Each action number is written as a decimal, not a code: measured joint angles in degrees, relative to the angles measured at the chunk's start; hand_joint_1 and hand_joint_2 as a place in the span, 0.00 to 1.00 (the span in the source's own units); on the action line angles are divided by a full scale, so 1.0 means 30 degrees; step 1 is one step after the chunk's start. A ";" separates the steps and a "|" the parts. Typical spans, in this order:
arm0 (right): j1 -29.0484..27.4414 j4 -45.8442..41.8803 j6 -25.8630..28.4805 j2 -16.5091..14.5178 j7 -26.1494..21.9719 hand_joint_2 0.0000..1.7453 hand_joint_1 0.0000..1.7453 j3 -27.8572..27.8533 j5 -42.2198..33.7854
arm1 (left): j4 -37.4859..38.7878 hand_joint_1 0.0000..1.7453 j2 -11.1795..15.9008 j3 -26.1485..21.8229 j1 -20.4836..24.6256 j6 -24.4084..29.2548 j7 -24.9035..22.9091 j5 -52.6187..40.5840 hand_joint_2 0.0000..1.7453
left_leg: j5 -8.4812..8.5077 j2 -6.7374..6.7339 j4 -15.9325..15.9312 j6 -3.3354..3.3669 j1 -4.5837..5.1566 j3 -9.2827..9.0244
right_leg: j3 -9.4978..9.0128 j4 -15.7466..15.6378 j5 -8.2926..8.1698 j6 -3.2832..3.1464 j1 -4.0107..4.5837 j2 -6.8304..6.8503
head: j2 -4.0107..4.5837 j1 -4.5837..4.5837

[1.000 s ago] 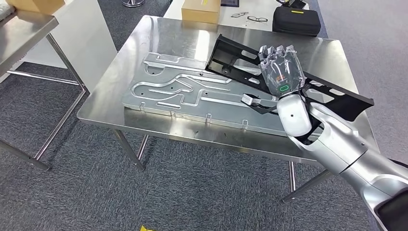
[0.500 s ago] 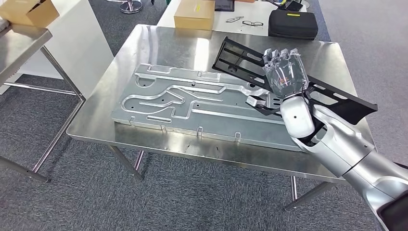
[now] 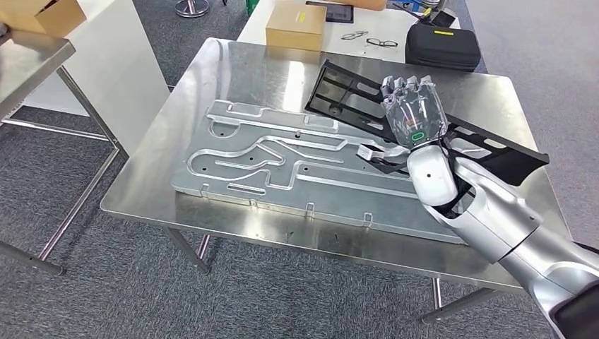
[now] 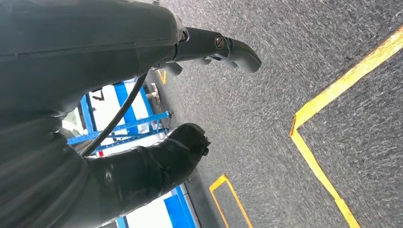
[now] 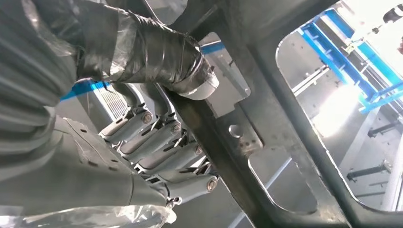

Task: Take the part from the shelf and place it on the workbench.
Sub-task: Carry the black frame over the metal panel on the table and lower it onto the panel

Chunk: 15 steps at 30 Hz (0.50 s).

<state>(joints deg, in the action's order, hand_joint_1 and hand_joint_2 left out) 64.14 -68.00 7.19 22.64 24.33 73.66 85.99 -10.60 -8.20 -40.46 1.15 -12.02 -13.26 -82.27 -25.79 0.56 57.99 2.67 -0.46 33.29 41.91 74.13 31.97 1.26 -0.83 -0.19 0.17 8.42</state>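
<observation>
The part is a long black metal frame [image 3: 346,88] with cut-out windows. It lies slantwise over the right side of the steel workbench [image 3: 233,63], its near end by the workbench's right edge. My right hand [image 3: 413,113] grips the frame around its middle rail. In the right wrist view the taped thumb [image 5: 157,52] presses one face of the black frame [image 5: 266,118] and the fingers [image 5: 161,142] wrap the other. Whether the frame touches the table I cannot tell. My left hand [image 4: 119,47] hangs over the carpet, fingers apart, holding nothing.
A cardboard box [image 3: 297,25], a pair of glasses [image 3: 381,42] and a black case [image 3: 441,46] lie beyond the workbench's far edge. A second steel table [image 3: 28,63] with a box [image 3: 42,13] stands at the left. Yellow tape [image 4: 323,95] marks the carpet.
The whole picture has shifted a little, so the camera moved. My right hand keeps its grip on the black frame, in much the same place over the workbench.
</observation>
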 joint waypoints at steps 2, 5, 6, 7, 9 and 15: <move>-0.0066 0.0000 0.0015 0.0005 0.0002 1.00 1.00 -0.0013 0.0000 | 0.0000 0.00 -0.0013 0.0000 -0.0024 -0.0027 0.0004 0.0000 1.00 | -0.0336 0.0004 0.0010 -0.0022 0.0076 -0.0437 | -0.0619 -0.2264 -0.1798 -0.0274 0.0109 0.0010 | 0.0000 0.0000; -0.0039 -0.0002 0.0042 0.0011 -0.0002 1.00 1.00 -0.0065 0.0000 | 0.0018 0.00 -0.0118 -0.0002 -0.0054 -0.0088 0.0020 0.0000 1.00 | -0.0663 -0.0023 -0.0160 -0.0201 0.0086 -0.0841 | -0.1639 -0.5096 -0.2907 -0.0757 0.0419 0.0096 | 0.0000 0.0000; -0.0044 -0.0004 0.0038 0.0013 -0.0009 1.00 1.00 -0.0087 0.0000 | 0.0024 0.00 -0.0148 -0.0002 -0.0046 -0.0097 0.0028 0.0000 1.00 | -0.0624 -0.0037 -0.0148 -0.0302 0.0075 -0.0904 | -0.1722 -0.5306 -0.2751 -0.0883 0.0487 0.0104 | 0.0000 0.0004; -0.0044 -0.0009 0.0033 0.0016 -0.0022 1.00 1.00 -0.0107 0.0000 | 0.0022 0.00 -0.0151 -0.0002 -0.0002 -0.0093 0.0038 0.0000 1.00 | -0.0583 -0.0045 -0.0116 -0.0402 0.0076 -0.0960 | -0.1881 -0.5510 -0.2709 -0.0982 0.0499 0.0079 | -0.0002 -0.0002; -0.0069 -0.0029 0.0024 0.0018 -0.0033 1.00 1.00 -0.0166 0.0000 | 0.0022 0.00 -0.0142 -0.0003 0.0021 -0.0086 0.0051 0.0000 1.00 | -0.0700 -0.0063 0.0404 -0.0544 0.0099 -0.0985 | -0.2350 -0.5710 -0.2724 -0.1156 0.0364 0.0075 | -0.0002 0.0007; -0.0250 -0.0053 0.0007 0.0029 -0.0046 1.00 1.00 -0.0241 0.0000 | 0.0015 0.00 -0.0045 -0.0015 0.0173 -0.0053 0.0142 0.0000 1.00 | -0.2294 -0.0072 0.5017 -0.0969 -0.0003 0.2088 | -0.3478 -0.5749 -0.1942 -0.1186 0.0209 0.0071 | 0.0000 0.0013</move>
<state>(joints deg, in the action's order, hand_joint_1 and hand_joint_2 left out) 63.39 -68.16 7.21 22.73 24.19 72.94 85.99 -10.56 -8.33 -40.50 1.67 -12.17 -12.84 -82.27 -32.67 0.34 73.04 -0.24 -0.47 39.56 31.48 56.89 26.14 -2.30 -0.20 0.02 0.17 8.46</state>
